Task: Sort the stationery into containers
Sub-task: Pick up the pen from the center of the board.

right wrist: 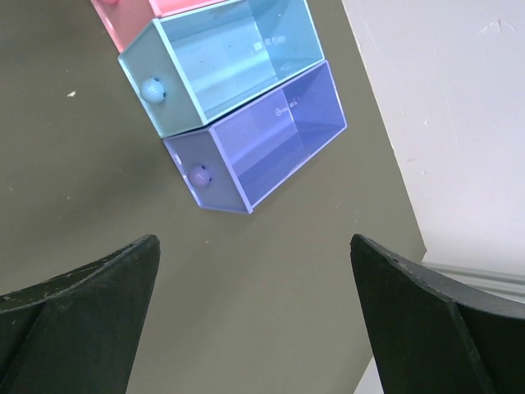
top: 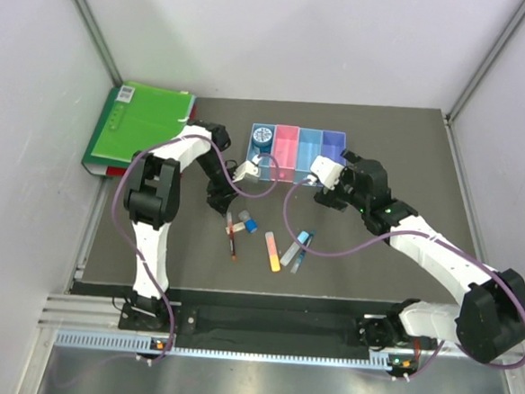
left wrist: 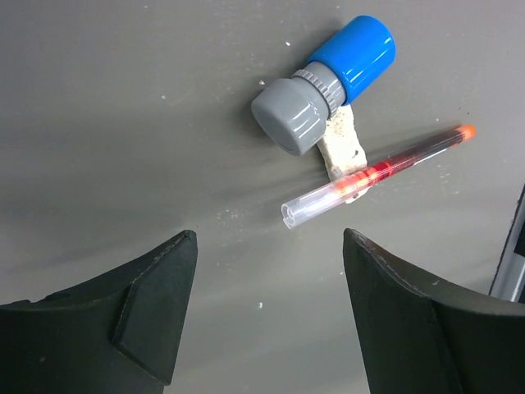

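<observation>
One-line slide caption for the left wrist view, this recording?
Open left gripper above the dark table, with a red pen lying across a white lump beside a grey-capped blue piece.

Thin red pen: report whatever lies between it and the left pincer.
Nothing visible does: only grey tabletop shows between the open left pincer and the thin red transparent pen. A small white lump touches the pen's middle.

Blue tape roll (top: 263, 136) in leftmost bin (top: 256, 154)
</observation>
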`<state>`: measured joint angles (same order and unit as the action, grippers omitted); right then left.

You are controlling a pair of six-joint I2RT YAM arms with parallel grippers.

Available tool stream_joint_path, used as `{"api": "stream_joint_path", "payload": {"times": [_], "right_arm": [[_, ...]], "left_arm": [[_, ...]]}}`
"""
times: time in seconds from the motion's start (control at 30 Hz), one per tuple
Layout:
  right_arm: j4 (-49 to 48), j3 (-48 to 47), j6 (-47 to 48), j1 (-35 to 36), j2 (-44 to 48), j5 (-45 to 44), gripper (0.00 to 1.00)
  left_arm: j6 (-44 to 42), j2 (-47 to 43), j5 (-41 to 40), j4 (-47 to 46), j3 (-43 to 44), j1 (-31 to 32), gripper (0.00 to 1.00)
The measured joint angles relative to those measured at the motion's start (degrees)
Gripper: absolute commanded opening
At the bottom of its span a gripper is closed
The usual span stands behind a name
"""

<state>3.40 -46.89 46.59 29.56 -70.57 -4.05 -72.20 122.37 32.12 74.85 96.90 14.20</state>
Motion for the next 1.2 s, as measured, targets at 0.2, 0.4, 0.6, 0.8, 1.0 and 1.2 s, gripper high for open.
{"api": "stream_joint_path", "payload": {"times": [0.2, 0.4, 0.6, 0.8, 1.0, 1.2], "right_arm": [[-0.72, 0.0, 0.66, 0.0, 0.0, -0.44, 1.0], [-0.79, 0.0, 1.4, 0.0, 0.0, -0.83, 1.0], [-2.01, 0.0, 2.05, 0.0, 0.0, -1.05, 1.0], [-3.04, 0.0, 2.89, 0.0, 0.0, -1.64, 1.0], [-3.58, 0.0, 2.95, 0.0, 0.0, -1.99, 1.0], [-4.0, 0.0, 3.39, 0.0, 0.0, -2.34, 1.0]], "left_arm": [[-2.58, 1.16, 0.02, 0.07, -0.48, 0.0, 0.75], [-3.74, 1.18, 0.33, 0.24, -0.81, 0.0, 0.7], [-4.09, 1.18, 1.53, 0.24, -0.81, 0.17, 0.69], [-4.31, 1.18, 1.57, 0.2, -2.19, 0.87, 0.66], [-4.5, 1.18, 2.45, 0.42, -3.72, 1.62, 0.53], [-4.57, 1.18, 2.89, 0.39, -4.02, 2.14, 0.42]]}}
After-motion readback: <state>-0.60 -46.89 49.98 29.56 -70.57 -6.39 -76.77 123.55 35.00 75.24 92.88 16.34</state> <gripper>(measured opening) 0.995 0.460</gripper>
